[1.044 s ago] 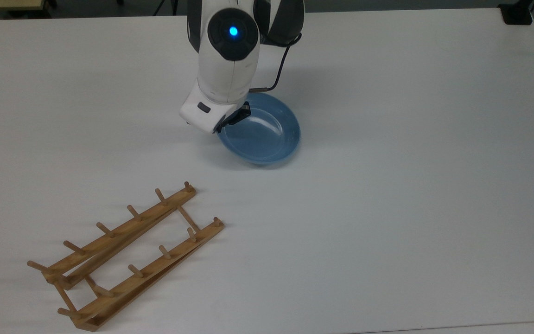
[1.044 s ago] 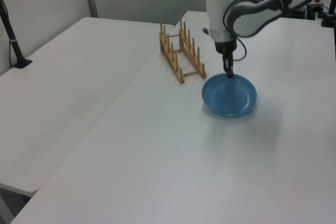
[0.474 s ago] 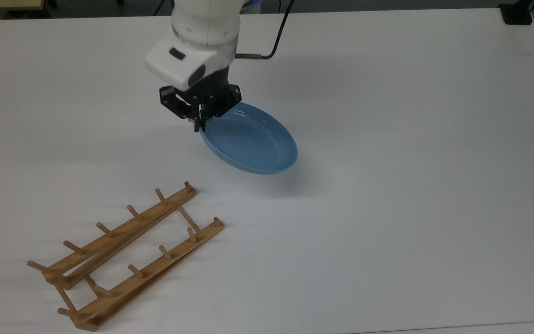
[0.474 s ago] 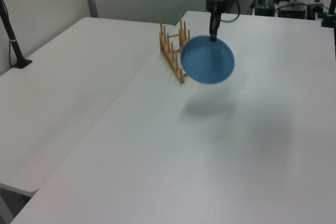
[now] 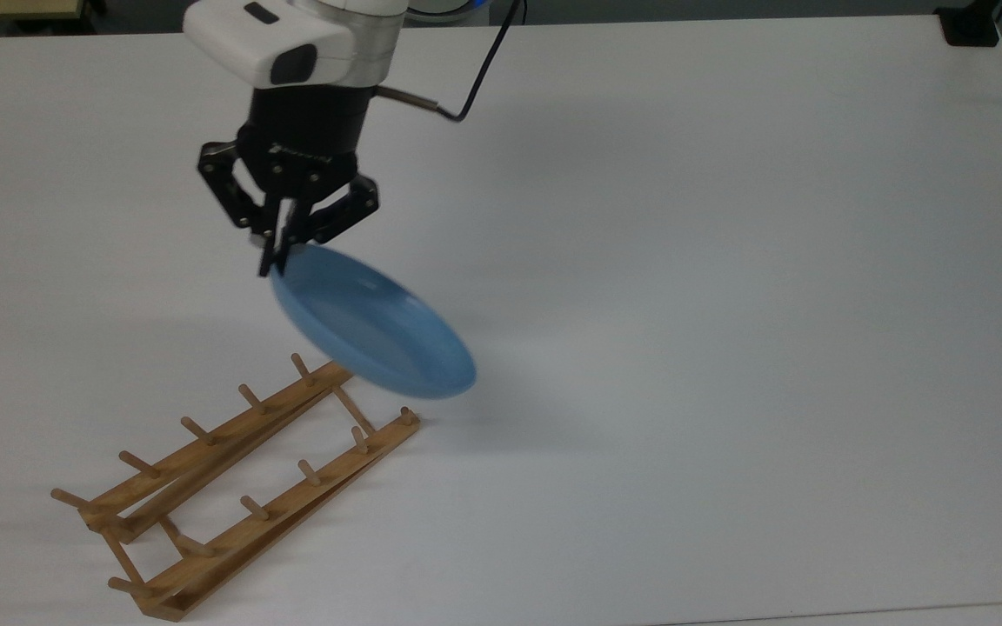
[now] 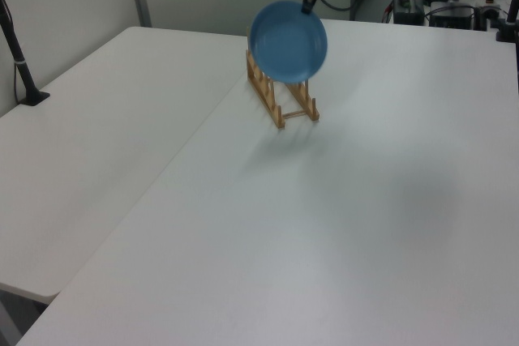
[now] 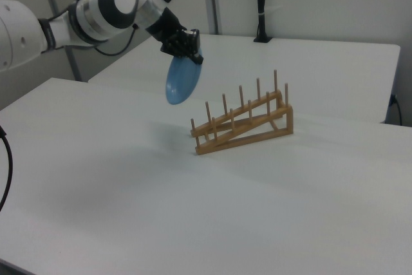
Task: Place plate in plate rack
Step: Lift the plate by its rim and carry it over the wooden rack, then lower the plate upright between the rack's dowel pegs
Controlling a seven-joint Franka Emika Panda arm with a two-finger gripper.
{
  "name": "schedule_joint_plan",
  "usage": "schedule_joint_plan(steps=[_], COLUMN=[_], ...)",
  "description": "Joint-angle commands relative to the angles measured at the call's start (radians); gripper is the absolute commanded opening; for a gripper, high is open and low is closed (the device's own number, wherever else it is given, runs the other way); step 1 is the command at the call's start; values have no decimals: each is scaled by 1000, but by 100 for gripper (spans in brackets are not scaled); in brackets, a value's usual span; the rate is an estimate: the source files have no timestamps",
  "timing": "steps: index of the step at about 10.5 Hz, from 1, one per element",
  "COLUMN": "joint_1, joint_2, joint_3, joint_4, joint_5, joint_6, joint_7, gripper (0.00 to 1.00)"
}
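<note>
Blue plate (image 5: 372, 331) pinched by fingers (image 5: 273, 252), airborne

Top view: high, looking steeply down on my white table (image 5: 727, 261). Left view and right view: lower, farther, from opposite sides. All share the light-brown wooden pegged rack (image 5: 240, 487) (image 6: 280, 91) (image 7: 244, 123).

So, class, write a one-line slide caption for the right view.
Robot hand holds the blue plate by its rim, hanging in the air beside the wooden plate rack.
</note>
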Motion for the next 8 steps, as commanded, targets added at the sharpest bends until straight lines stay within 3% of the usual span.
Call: schedule_joint_plan(steps=[1,6,8], joint_1=[-40,-65,-62], joint_2=[35,71,79], joint_3=[-11,-11,-9], joint_4=[-5,-19,-21], joint_5=[-133,-414,-465], joint_6=[152,183,183], joint_7=[108,312,358], gripper=[0,0,0])
